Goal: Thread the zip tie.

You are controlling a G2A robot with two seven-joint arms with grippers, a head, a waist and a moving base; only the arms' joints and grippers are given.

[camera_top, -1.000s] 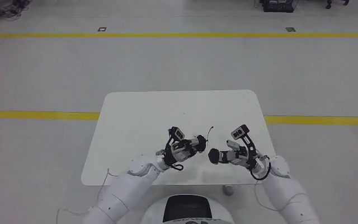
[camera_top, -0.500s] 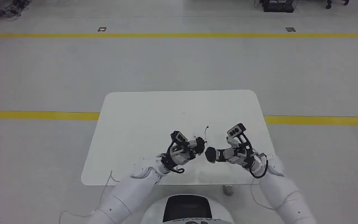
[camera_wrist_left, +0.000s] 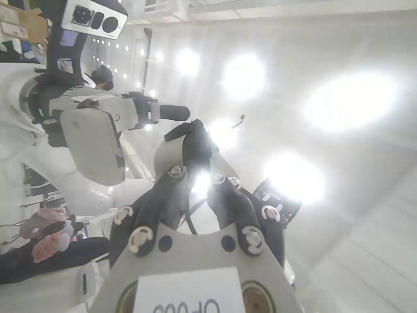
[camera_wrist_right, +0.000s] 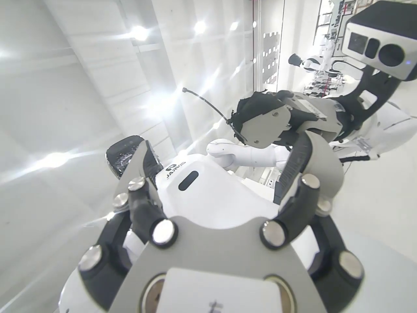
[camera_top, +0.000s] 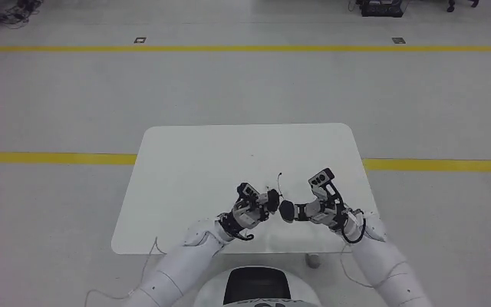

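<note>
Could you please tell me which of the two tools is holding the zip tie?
The left tool: it is shut on the thin black zip tie, while the right tool stands open and empty.

A white paper label (camera_wrist_left: 190, 290) on the grey metal base plate (camera_wrist_left: 195, 245) of the left gripper (camera_wrist_left: 195, 136) bears dark inverted characters, cut off, unreadable.

Table (camera_top: 192, 153): white, rounded corners, directly beneath my left gripper (camera_top: 272, 199) and right gripper (camera_top: 288, 211). Floor (camera_top: 245, 92) pale grey all round. I note one yellow line (camera_top: 69, 158) running crosswise beyond my grippers, interrupted by the table top. A second yellow line (camera_top: 245, 48) lies farther out, parallel to it. Small dark floor plates (camera_top: 140, 39) sit just past that. Dark equipment (camera_top: 381, 8) stands at the far edge. Above my grippers: white panelled ceiling (camera_wrist_right: 81, 34), with bright lamps (camera_wrist_left: 348, 102) glaring.
</note>
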